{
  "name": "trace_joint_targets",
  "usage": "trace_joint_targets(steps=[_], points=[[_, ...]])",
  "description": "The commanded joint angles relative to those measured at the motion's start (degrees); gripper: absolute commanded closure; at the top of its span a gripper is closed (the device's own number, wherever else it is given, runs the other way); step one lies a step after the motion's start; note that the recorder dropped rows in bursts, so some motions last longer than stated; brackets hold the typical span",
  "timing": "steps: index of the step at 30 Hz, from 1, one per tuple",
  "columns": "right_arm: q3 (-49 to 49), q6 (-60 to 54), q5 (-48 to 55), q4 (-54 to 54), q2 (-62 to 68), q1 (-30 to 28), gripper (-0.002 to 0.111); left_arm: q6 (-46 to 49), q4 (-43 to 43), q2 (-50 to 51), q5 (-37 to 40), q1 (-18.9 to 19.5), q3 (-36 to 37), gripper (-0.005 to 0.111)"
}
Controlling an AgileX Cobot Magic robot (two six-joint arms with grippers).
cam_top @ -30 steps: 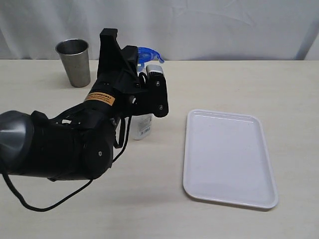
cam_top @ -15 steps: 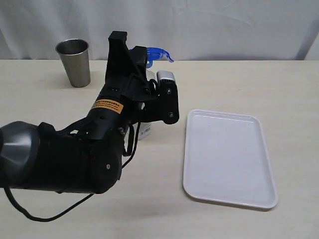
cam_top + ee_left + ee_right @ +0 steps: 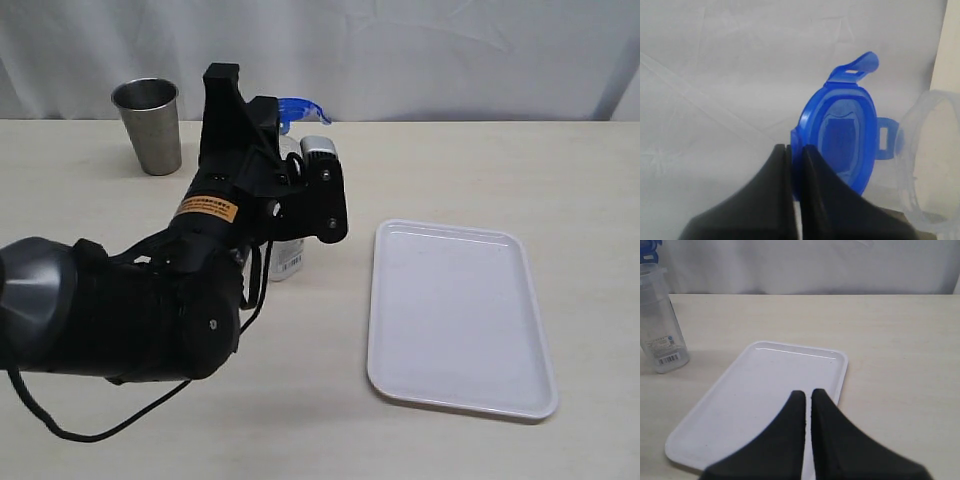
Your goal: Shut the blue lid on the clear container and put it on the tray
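Lid [image 3: 840,137], translucent blue with a darker rectangular centre and open snap flaps, is held tilted just above the rim of the container [image 3: 926,150], its edge pinched in the clenched left hand [image 3: 794,152]. The clear container, barcode sticker near its base, stands upright on the pale counter [image 3: 500,170], left of the white tray [image 3: 455,320]. The right hand [image 3: 805,395], clenched on nothing, hangs in front of the tray. A steel cup [image 3: 150,125] stands before a white cloth [image 3: 450,50].

The cup [image 3: 150,125] stands near the worktop's [image 3: 500,170] far left corner. The clear container [image 3: 287,255] stands mid-worktop, with the blue lid [image 3: 300,108] up by its mouth. The tray [image 3: 455,315] lies toward the right edge, apart from the container.
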Motion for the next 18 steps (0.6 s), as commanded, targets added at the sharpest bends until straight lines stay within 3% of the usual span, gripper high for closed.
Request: trace_joint_targets(steps=[1, 18], points=[[0.13, -0.28, 0.07, -0.48, -0.24, -0.33, 0.104, -0.13, -0.21, -0.40, -0.15, -0.98, 0.17, 0.107], [0.13, -0.28, 0.07, -0.48, -0.24, -0.33, 0.104, -0.13, -1.57, -0.40, 0.39, -2.78, 3.22, 0.107]])
